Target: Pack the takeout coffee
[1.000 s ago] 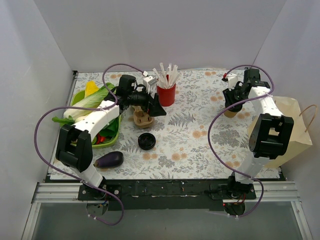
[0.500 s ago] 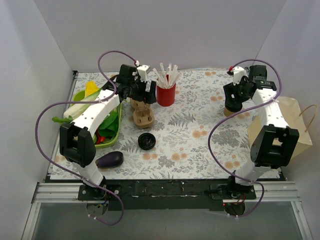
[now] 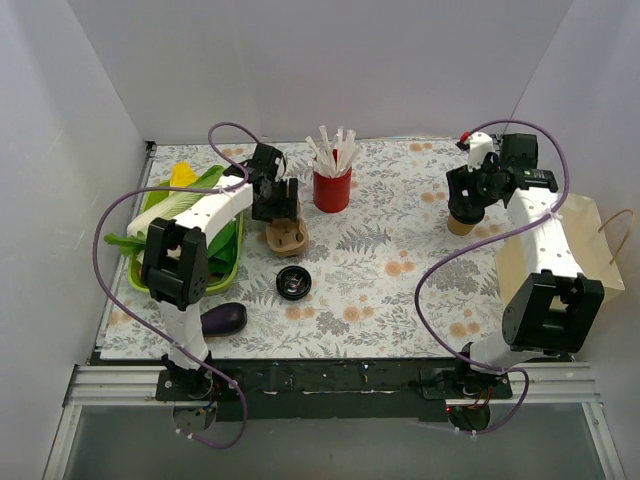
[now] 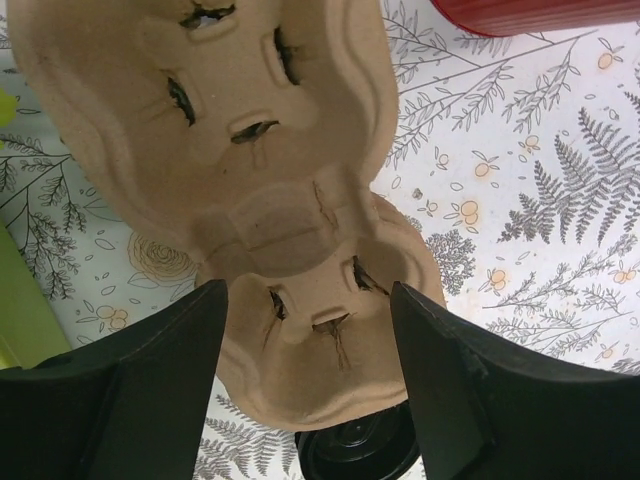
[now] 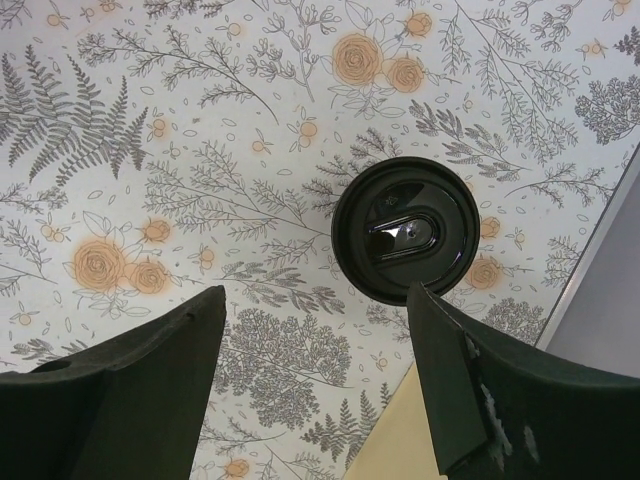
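Observation:
The takeout coffee (image 3: pixel 460 224) is a tan paper cup with a black lid (image 5: pixel 405 230), standing upright at the right of the table. My right gripper (image 3: pixel 468 198) hovers just above and behind it. In the right wrist view the gripper (image 5: pixel 318 295) is open and empty, with the lid just beyond its right fingertip (image 5: pixel 430 310). My left gripper (image 3: pixel 277 198) is open over the beige pulp cup carrier (image 3: pixel 286 236). In the left wrist view the gripper (image 4: pixel 305 300) has its fingers on either side of the carrier's near end (image 4: pixel 290 340), not closed on it.
A red cup of white straws (image 3: pixel 332 187) stands behind the carrier. A loose black lid (image 3: pixel 293 283) lies in front of it. A green tray (image 3: pixel 226 262) of vegetables and an aubergine (image 3: pixel 222 318) are at the left. A paper bag (image 3: pixel 590 240) lies at the right edge.
My left arm has swung its elbow in and turned the wrist, with the gripper now straight over the carrier. My right arm has straightened a little; its gripper stays above the coffee cup.

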